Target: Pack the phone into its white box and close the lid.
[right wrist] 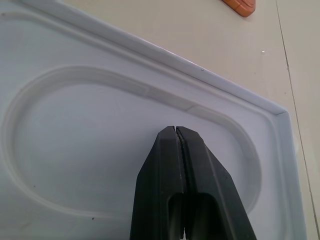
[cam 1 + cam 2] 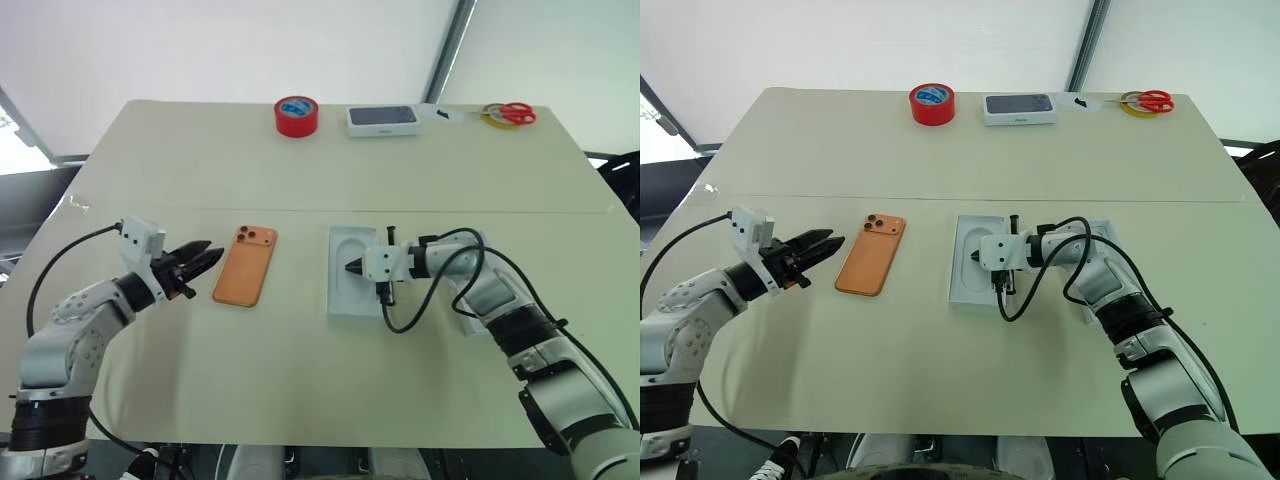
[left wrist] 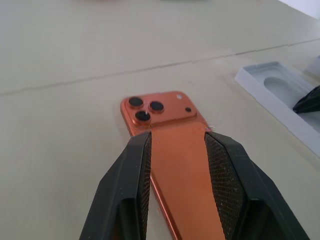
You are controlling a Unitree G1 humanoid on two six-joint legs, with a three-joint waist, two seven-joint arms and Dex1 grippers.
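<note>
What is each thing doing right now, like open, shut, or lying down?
Phone: flat, lenses up, not held.
Left gripper: open, beside the phone.
Right gripper: shut, over the insert.
Insert: flat, oval recess up, empty.
Dark-topped box: closed.
Tape roll: lying flat.
Scissors: closed, flat.

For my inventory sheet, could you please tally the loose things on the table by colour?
Orange: 1, phone
Red: 2, tape roll, scissors
White: 3, insert with oval recess, box with dark top, box part under the right arm
Yellow: 1, tape ring under the scissors
Total: 7
</note>
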